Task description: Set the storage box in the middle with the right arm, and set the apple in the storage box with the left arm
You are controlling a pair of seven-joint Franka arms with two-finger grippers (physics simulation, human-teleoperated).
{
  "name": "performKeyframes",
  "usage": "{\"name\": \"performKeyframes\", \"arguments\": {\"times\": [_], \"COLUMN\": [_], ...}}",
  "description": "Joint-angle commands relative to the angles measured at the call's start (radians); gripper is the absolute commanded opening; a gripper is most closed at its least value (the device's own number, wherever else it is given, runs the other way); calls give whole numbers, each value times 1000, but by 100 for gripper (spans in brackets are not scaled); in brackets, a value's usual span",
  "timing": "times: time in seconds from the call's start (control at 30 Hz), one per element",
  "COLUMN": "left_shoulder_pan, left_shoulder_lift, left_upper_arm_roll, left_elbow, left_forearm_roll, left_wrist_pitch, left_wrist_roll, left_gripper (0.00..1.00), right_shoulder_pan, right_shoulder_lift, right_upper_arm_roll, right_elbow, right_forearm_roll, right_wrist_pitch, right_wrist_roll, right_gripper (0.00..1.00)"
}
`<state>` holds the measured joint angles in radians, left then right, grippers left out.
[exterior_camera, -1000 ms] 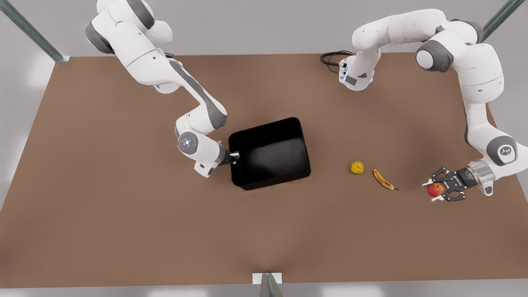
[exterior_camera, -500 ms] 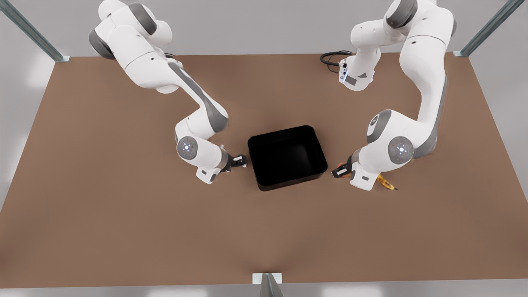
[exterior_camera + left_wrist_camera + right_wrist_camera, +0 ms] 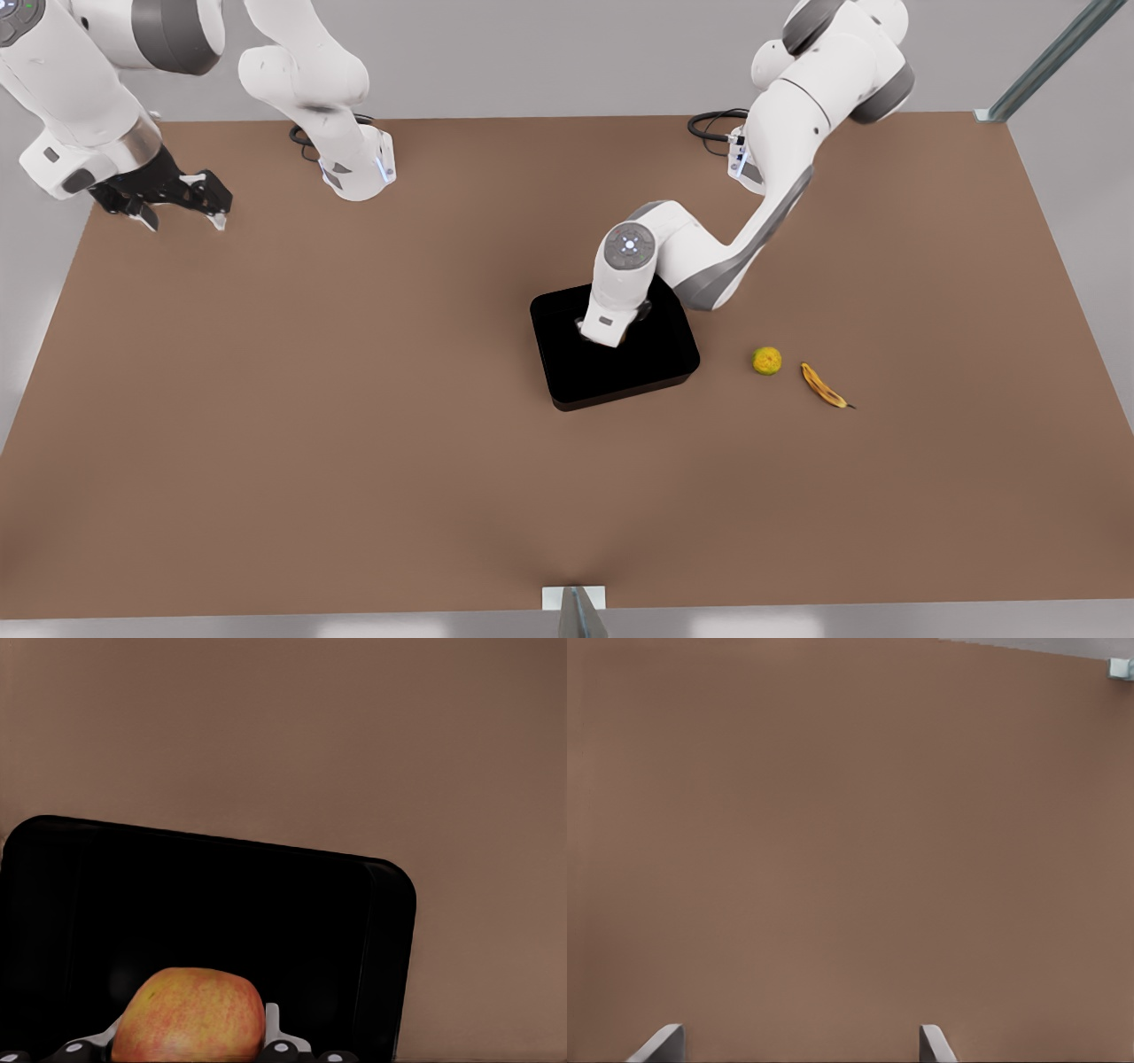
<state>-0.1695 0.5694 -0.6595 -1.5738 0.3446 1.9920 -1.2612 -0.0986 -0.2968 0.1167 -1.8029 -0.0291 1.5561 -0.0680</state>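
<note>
A: Storage box (image 3: pixel 620 372) sits mid-worktop (image 3: pixel 354 443), a little toward three o'clock of where it stood a second ago. The right tool (image 3: pixel 159 199), fingers apart, has retreated to ten o'clock.

B: And the apple (image 3: pixel 188 1014)?

A: Clamped in the left tool (image 3: pixel 190 1047), now over the box; only the release remains.

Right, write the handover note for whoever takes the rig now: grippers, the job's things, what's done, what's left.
Left gripper: over the black glossy rectangular storage box, shut on the small round red-and-yellow apple, not released.
Right gripper: open, waiting above the brown table at the front view's far left.
Storage box: mid-table, standing free.
Yellow-green round fruit and spotted yellow banana: on the table beside the box, front view's right.
Done: box placed.
Left: release the apple into the box, withdraw the left arm.
</note>
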Motion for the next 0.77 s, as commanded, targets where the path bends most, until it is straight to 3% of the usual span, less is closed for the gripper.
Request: {"name": "performKeyframes", "arguments": {"times": [0.0, 0.07, 0.13, 0.17, 0.23, 0.3, 0.4, 0.43, 0.53, 0.6, 0.73], "left_shoulder_pan": [-1, -1, -2, -1, -2, -1, -1, -1, -2, -2, -2], "left_shoulder_lift": [0, -2, -2, -9, -164, -309, -453, -405, -387, -293, -312], "left_upper_arm_roll": [0, 0, 0, 1, 122, 337, 675, 682, 679, 678, 679], "left_elbow": [0, -5, -6, -6, -113, -143, -80, 58, 106, 238, 219], "left_forearm_roll": [-44, -47, -45, -50, -151, -299, -420, -415, -414, -414, -407], "left_wrist_pitch": [-1, 2, -1, -1, -42, -94, -383, -470, -499, -542, -544], "left_wrist_roll": [0, 0, 12, 8, 239, 636, 1210, 1217, 1215, 1215, 1212], "left_gripper": [100, 100, 100, 100, 100, 100, 100, 100, 100, 100, 100], "right_shoulder_pan": [-3, 2, 171, 243, 249, 250, 252, 254, 250, 250, 249], "right_shoulder_lift": [1, -4, -19, -113, -91, -90, -91, -91, -91, -96, -93], "right_upper_arm_roll": [-2, -5, -121, -193, -204, -204, -204, -198, -186, -186, -190], "right_elbow": [-1, -10, -52, -185, -159, -158, -159, -162, -159, -162, -162], "right_forearm_roll": [1, 1, -12, -22, -22, -15, -14, -14, -12, -14, -14], "right_wrist_pitch": [1, 5, 30, 157, 141, 128, 127, 127, 139, 139, 140], "right_wrist_roll": [-4, -9, 85, 86, 85, 86, 85, 85, 85, 86, 85], "right_gripper": [100, 100, 100, 100, 100, 100, 100, 100, 100, 100, 100]}}
